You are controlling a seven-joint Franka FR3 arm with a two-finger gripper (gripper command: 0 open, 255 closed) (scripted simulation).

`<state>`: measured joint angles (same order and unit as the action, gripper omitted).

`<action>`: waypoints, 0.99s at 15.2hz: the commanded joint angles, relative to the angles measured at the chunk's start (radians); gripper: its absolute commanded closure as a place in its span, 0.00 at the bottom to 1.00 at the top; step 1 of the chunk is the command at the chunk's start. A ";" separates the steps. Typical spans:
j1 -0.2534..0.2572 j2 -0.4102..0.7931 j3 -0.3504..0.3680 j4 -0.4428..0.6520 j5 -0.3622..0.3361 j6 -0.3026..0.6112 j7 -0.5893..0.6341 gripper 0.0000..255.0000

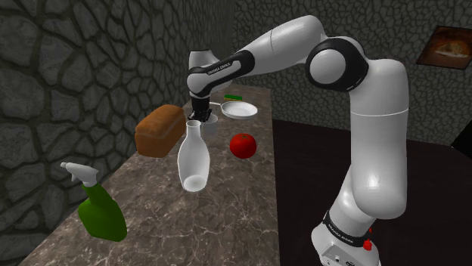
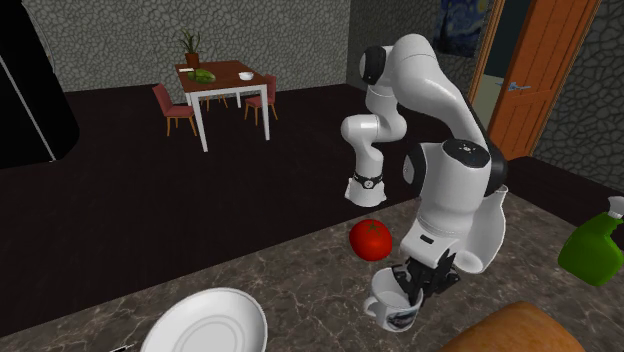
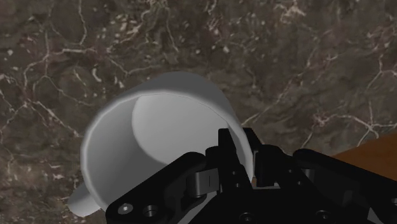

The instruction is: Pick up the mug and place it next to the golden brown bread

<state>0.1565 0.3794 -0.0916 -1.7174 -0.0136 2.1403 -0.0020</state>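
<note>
Clamping the white handled mug (image 3: pixel 165 133) beside the golden brown loaf of bread (image 1: pixel 160 130).
My all-black two-finger gripper (image 3: pixel 247 151) is pinching the mug's wall, one finger inside the rim and one outside. The mug is showing just right of the loaf in the shoulder view, low at the dark veined stone counter (image 1: pixel 227 211); whether it is touching I cannot tell. A red tomato (image 1: pixel 243 145) is lying further right, and a white bottle (image 1: pixel 193 159) is standing nearer.
</note>
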 commanded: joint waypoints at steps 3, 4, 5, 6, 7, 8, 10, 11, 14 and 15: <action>0.000 0.021 0.001 -0.026 0.001 0.047 0.002 1.00; 0.000 0.025 0.001 -0.031 0.001 0.057 0.002 1.00; 0.000 0.025 0.001 -0.030 0.001 0.056 0.002 1.00; 0.000 0.026 0.001 -0.030 0.001 0.056 0.002 1.00; 0.000 0.026 0.001 -0.030 0.001 0.056 0.002 1.00; 0.000 0.026 0.001 -0.030 0.001 0.056 0.002 1.00; 0.000 0.026 0.001 -0.030 0.001 0.056 0.002 1.00; 0.000 0.026 0.001 -0.030 0.001 0.056 0.002 1.00; 0.000 0.026 0.001 -0.030 0.001 0.056 0.002 0.00; 0.000 0.026 0.001 -0.030 0.001 0.056 0.002 0.00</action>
<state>0.1563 0.4050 -0.0906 -1.7477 -0.0122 2.1968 -0.0003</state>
